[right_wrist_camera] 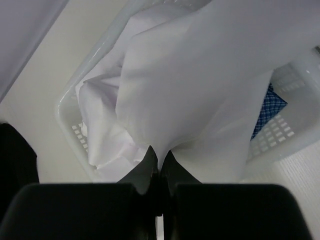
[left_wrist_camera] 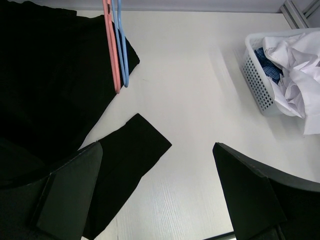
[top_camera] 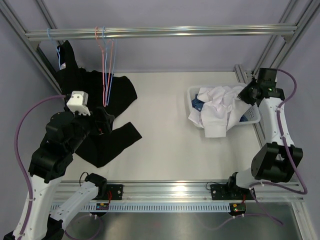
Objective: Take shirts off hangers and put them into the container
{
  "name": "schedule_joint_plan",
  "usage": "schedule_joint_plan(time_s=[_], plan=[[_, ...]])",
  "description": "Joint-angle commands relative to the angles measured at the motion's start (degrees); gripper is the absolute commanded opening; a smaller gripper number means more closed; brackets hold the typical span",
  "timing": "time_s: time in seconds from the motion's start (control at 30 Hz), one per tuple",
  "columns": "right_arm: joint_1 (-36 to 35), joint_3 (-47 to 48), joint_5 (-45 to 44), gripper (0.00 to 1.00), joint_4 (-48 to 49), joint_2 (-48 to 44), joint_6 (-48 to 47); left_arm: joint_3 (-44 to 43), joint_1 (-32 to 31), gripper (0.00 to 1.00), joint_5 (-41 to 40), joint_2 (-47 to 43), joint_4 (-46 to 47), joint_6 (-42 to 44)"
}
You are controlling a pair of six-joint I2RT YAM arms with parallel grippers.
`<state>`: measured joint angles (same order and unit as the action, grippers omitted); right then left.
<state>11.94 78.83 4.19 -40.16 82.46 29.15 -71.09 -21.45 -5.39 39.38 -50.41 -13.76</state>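
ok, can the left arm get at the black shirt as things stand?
Probably yes: the left gripper is open well above the black shirt, with nothing between them.

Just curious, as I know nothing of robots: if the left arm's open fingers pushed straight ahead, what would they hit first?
Probably the hanging empty hangers, or else the back wall, though depth is unclear.
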Motion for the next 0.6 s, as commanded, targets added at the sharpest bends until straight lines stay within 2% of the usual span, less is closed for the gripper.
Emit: schedule_joint_plan(time_s=[0.0, 0.2, 0.33, 0.43, 0.57], plan=[[-2.36, 3.17, 0.91, 0.0, -1.68, 7.7, -0.41, -0.1, 0.18, 0.99, -0.85, 0.18, 0.58, 0.31], [-2.45, 4.05, -0.31, 0.0, 1.49, 19.49, 1.79, -0.54, 0.18, 0.99, -1.73, -0.09, -0.56, 0.31], [-2.45, 5.46, 0.64, 0.01, 0.27, 28.87, 2.67, -0.28, 0.18, 0.99, -2.52, -0.18, -0.74, 0.14], [-2.98, 6.34, 2.58, 0.06, -1.75, 33.19, 3.02, -0.28, 0.18, 0.99, -2.87, 0.0, -0.83, 0.05], [-4.73, 7.48, 0.92, 0.19, -4.22, 35.23, 1.71, -0.01, 0.18, 0.99, -3.31, 0.09, -0.65, -0.04]])
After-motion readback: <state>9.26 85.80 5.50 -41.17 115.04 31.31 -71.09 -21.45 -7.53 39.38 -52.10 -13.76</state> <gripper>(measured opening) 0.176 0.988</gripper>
